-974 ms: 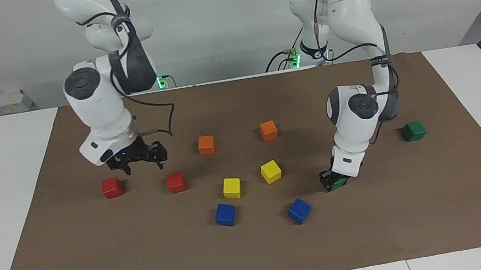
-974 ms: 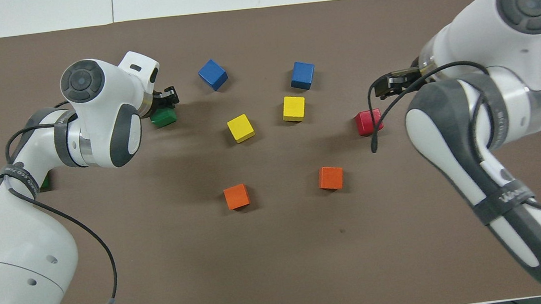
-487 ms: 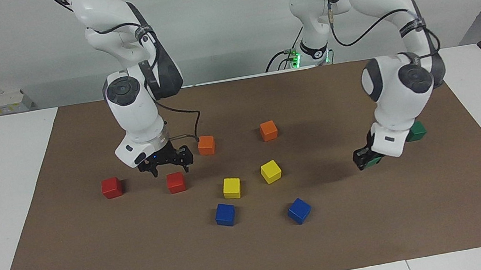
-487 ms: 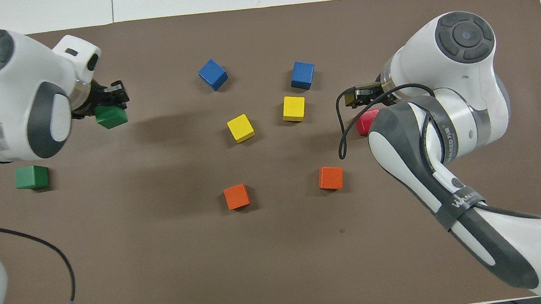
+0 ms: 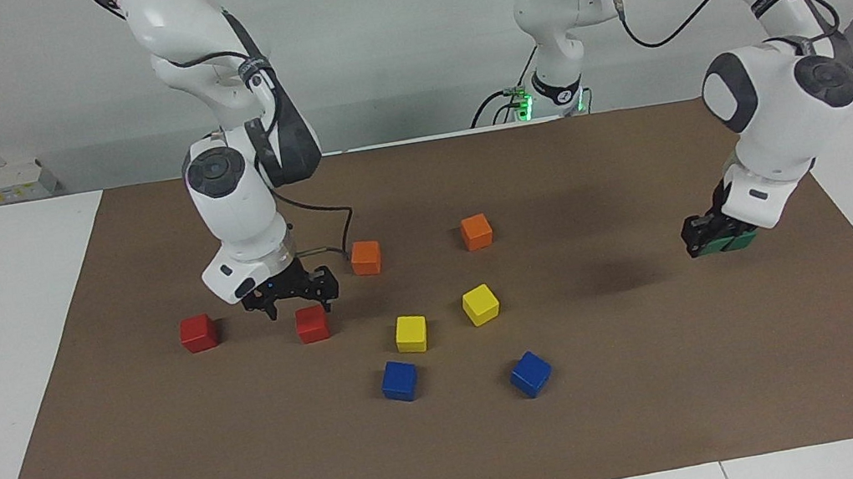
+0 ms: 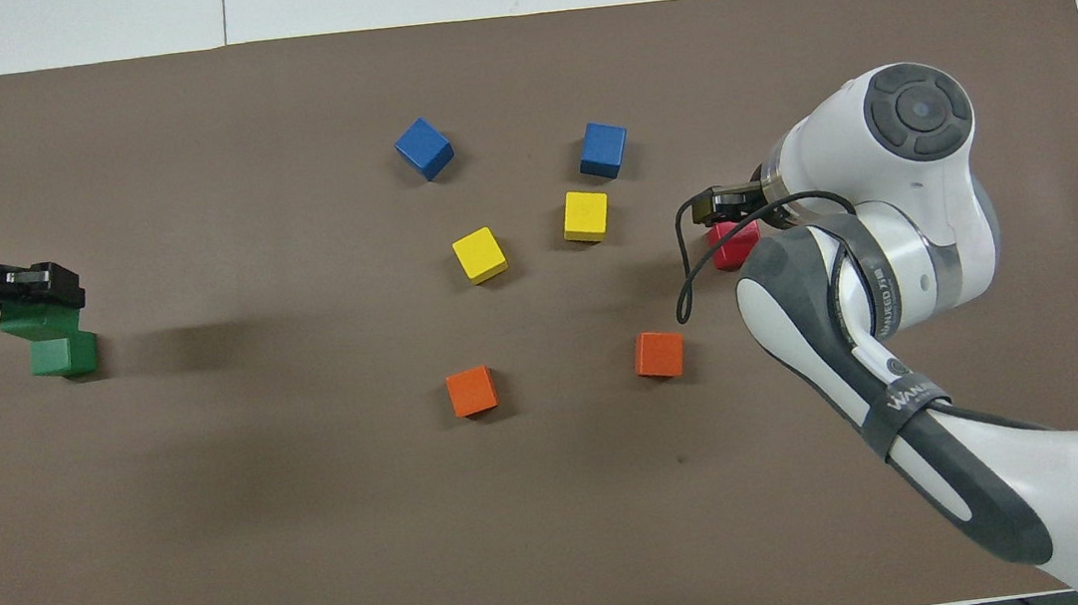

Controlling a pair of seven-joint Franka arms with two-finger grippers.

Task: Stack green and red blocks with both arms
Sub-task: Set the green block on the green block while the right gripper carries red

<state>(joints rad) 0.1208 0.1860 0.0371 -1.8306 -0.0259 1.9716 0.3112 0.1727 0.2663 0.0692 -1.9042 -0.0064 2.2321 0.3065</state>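
— Brown paper covers the white surface (image 5: 4, 353); what has changed in the last second?

— Left hand (image 5: 710, 241) has carried its green block (image 6: 37, 321) away from the blue and yellow blocks toward the left arm's end of the surface; it is clamped shut on that block, now over the second green block (image 6: 64, 355); whether the two touch I cannot tell.

— And the right one?

— Right hand (image 5: 293, 296) has moved from between the two red blocks to just over the inner red block (image 5: 312, 324); its fingers are spread wide and grip nothing.

— How do the blocks look?

— Small plain cubes, all one size; two dark green, two bright red; the outer red block (image 5: 198, 333) sits alone toward the right arm's end, resting flat on the paper.
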